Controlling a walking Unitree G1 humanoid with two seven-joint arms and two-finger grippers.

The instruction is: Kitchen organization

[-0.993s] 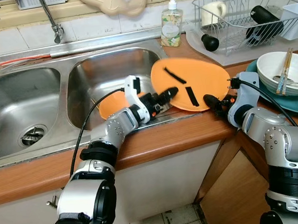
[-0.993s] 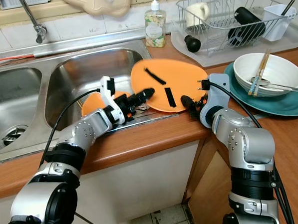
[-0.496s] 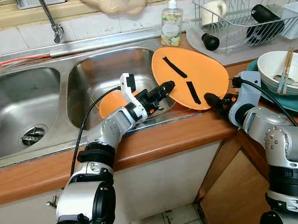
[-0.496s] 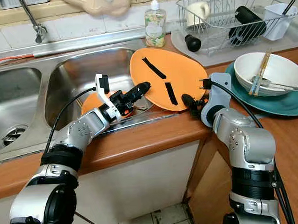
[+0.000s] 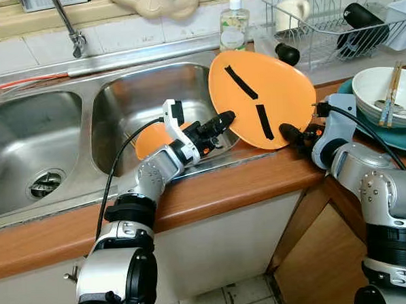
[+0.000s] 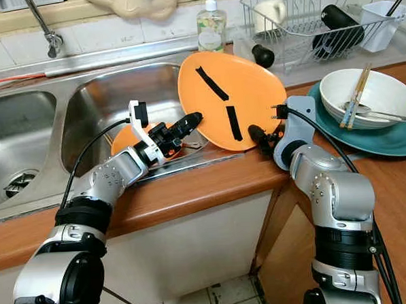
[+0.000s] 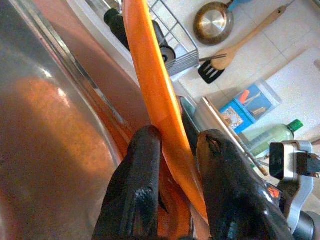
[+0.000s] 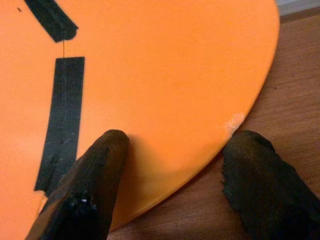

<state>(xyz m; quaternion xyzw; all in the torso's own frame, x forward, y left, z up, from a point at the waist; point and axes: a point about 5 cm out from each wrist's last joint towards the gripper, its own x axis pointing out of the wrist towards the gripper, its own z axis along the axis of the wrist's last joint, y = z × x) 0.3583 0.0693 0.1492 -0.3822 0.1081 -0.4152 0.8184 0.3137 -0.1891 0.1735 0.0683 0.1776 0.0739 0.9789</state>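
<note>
1. My left gripper pinches the near edge of the orange plate; both fingers press its rim.
2. The orange plate tilts up steeply over the counter, just right of the sink, its underside with two black tape strips facing me.
3. My right gripper spreads wide at the plate's lower right rim, one finger on the plate, the other over the counter, gripping nothing.
4. A smaller orange dish lies in the sink.
</note>
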